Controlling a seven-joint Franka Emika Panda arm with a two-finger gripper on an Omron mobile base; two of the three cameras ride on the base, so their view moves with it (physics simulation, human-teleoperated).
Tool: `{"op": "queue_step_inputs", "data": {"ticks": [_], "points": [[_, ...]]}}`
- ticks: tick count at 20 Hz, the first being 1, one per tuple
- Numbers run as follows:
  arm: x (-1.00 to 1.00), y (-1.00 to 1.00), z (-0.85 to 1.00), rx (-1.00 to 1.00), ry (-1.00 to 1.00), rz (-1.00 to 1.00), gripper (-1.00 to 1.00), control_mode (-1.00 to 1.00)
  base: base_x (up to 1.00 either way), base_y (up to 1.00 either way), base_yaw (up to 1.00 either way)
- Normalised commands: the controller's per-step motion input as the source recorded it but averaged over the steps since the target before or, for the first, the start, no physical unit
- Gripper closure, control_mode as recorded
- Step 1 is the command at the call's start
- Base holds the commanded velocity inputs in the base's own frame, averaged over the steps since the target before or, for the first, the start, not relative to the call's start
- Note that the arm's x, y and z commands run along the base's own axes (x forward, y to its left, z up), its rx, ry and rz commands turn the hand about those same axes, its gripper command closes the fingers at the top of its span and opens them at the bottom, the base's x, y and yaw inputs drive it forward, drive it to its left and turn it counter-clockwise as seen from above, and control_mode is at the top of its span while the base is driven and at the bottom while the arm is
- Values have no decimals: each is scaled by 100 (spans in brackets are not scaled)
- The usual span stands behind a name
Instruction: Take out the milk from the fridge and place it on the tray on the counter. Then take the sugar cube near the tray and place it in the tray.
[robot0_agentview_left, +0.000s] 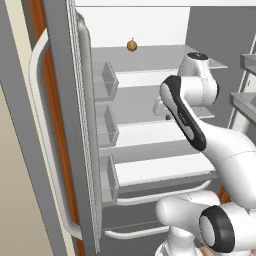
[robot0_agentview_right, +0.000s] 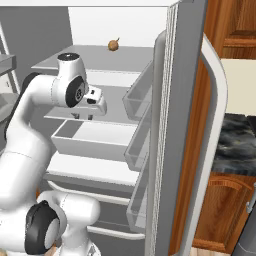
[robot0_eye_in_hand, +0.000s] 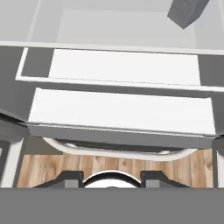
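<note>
The fridge (robot0_agentview_left: 150, 172) stands open, with white shelves and its door (robot0_agentview_right: 185, 100) swung wide. My gripper (robot0_agentview_right: 84, 117) is in front of the shelves, pointing down over the floor. Its fingers are apart and nothing lies between them. In the hand view the gripper (robot0_eye_in_hand: 112, 179) looks down on the lower shelves (robot0_eye_in_hand: 122, 111). At that view's top right edge stands a grey upright block (robot0_eye_in_hand: 187, 12), cut off by the frame, which looks like the milk. A strip of the counter (robot0_agentview_right: 235, 140) shows past the door. The tray and the sugar cube are out of view.
A small brown round thing (robot0_agentview_left: 132, 45) sits on the top shelf. Grey door bins (robot0_agentview_left: 106, 127) line the door, which has a long curved handle (robot0_agentview_left: 42, 150). A white drawer (robot0_agentview_right: 85, 137) juts out below the gripper. Brown cabinets (robot0_agentview_right: 225, 215) stand under the counter.
</note>
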Motion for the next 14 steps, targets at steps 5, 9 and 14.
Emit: {"op": "queue_step_inputs", "data": {"ticks": [5, 9, 14], "points": [[-48, -1, 0, 0, -12, 0, -100, -100, 0, 0, 0], [-52, 0, 0, 0, -26, -11, -100, -100, 0, 0, 0], [-38, 0, 2, -1, -18, -20, -100, -100, 0, 0, 0]]}}
